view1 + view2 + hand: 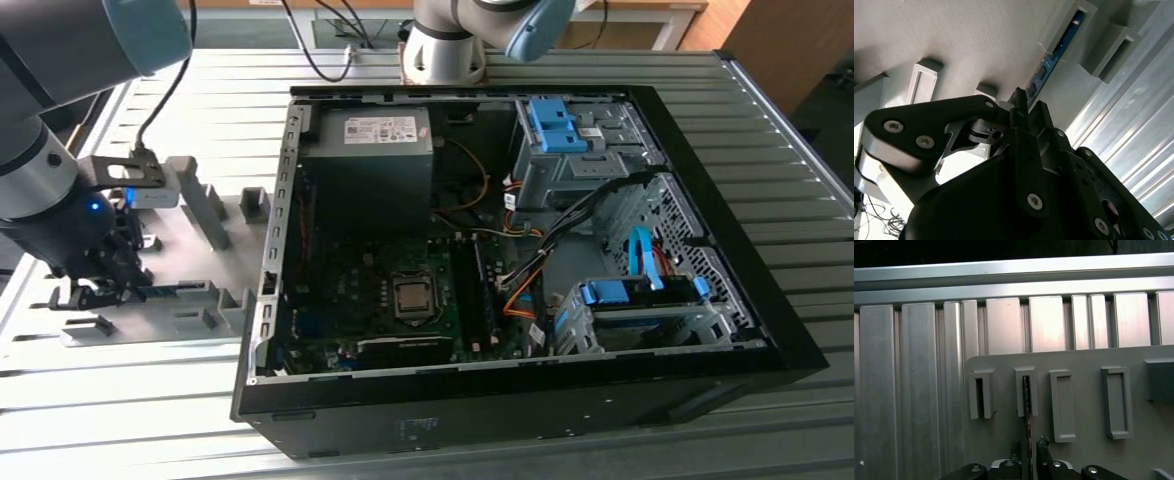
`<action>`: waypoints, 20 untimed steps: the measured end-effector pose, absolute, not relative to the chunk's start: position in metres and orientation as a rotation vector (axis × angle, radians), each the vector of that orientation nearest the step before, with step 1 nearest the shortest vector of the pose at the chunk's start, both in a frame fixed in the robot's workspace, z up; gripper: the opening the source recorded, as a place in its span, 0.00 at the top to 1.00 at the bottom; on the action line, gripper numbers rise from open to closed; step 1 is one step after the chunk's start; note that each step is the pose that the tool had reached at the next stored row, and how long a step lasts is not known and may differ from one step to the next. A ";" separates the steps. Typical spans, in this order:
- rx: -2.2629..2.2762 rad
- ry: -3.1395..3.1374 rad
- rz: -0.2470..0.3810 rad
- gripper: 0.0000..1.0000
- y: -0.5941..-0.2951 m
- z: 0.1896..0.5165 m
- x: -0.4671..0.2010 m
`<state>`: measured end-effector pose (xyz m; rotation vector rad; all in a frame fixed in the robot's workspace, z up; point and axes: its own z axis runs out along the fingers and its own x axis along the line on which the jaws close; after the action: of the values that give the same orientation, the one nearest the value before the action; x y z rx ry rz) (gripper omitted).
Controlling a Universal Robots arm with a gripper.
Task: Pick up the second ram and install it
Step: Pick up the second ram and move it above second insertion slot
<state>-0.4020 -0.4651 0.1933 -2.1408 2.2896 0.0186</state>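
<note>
The bench is carrying an open computer case. At the exterior view's left the gripper is hanging over the grey fixture plate, jaws apart astride the second ram, which is standing edgewise in its slot. Pick-up is seemingly underway, calling for centred closing.

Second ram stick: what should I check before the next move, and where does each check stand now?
1. Blue-green flat circuit-board ram stick stands in its grey plastic fixture slot block: ok.
2. Gripper straddles the stick: ok.
3. Fingers closed on the stick: not ok, gaps show either side in the first wrist view.
4. Stick upright in the block: ok.
5. Dark motherboard ram slots in the open black computer case free: cannot tell.
</note>
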 end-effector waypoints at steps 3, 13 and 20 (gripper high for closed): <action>-2.140 2.289 0.021 0.74 -0.465 0.193 -0.402; -2.139 2.288 0.023 0.82 -0.464 0.192 -0.402; -2.139 2.288 0.023 0.82 -0.464 0.192 -0.402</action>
<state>-0.4023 -0.4641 0.1918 -2.1392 2.2878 0.0229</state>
